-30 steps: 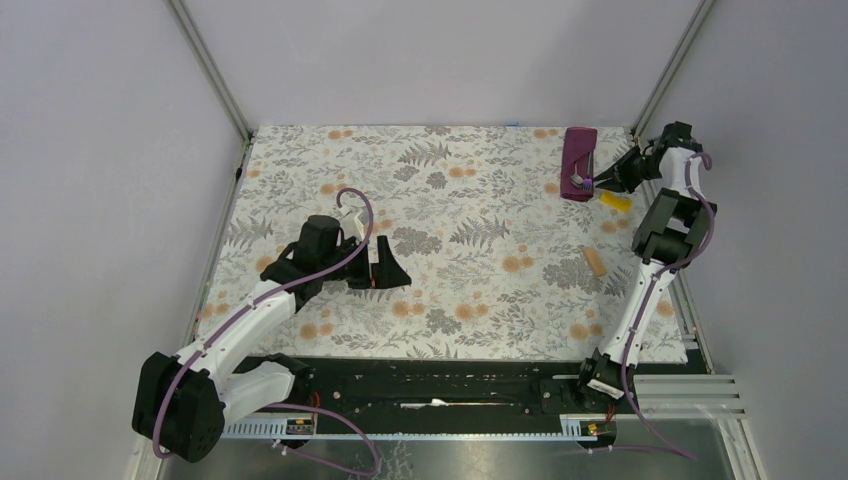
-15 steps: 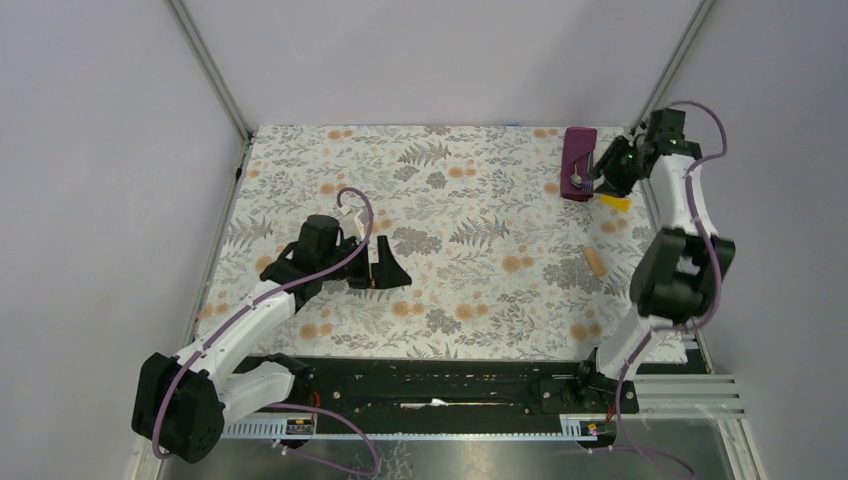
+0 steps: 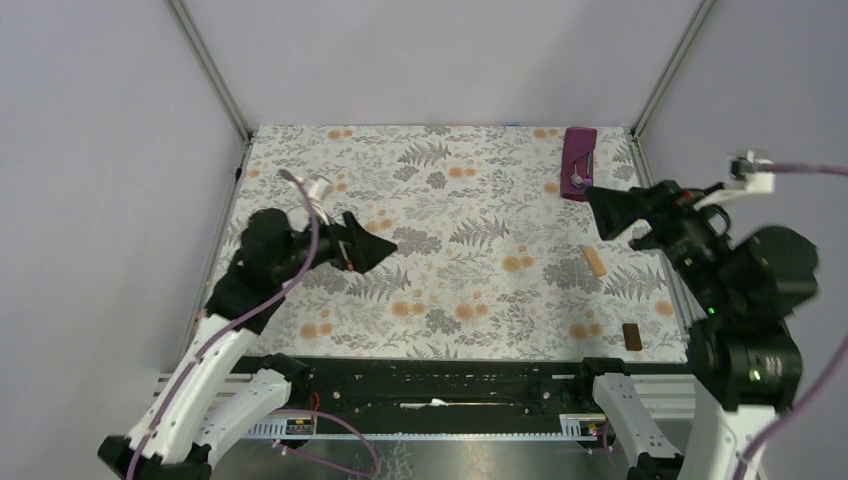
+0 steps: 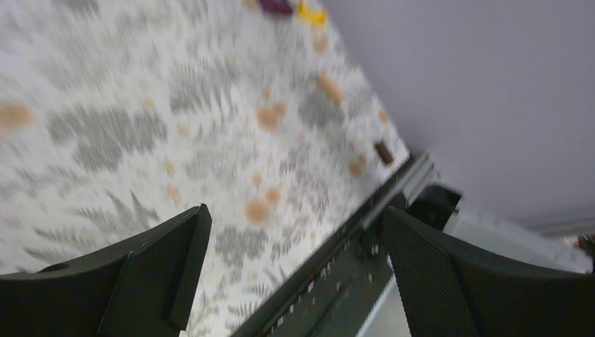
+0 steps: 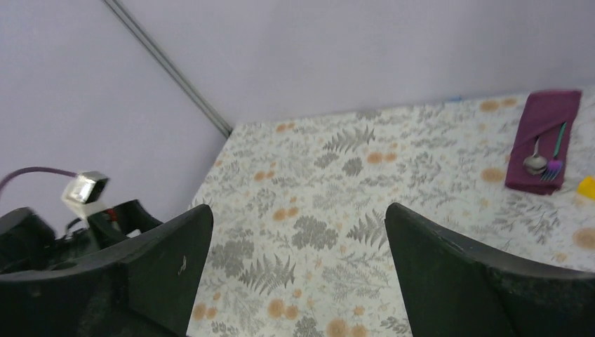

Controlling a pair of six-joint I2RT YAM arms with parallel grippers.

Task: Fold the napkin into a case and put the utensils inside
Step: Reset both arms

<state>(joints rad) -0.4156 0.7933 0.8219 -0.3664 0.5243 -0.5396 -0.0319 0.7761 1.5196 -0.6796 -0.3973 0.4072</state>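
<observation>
The napkin lies folded as a narrow dark purple case at the table's far right, also seen in the right wrist view. From its near end poke the utensils: a silver spoon and a teal-handled fork. My right gripper hangs raised high above the table, well away from the case, open and holding nothing. Over the left half of the table my left gripper is lifted, open and holding nothing. The left wrist view is blurred.
Beside the case lies a small yellow piece. A tan piece lies on the floral tablecloth right of centre, and a small brown block near the front right edge. The black rail runs along the near edge.
My right gripper opened, left the utensils at the case's end, and pulled back and up. The left arm lifted, its gripper open throughout.
</observation>
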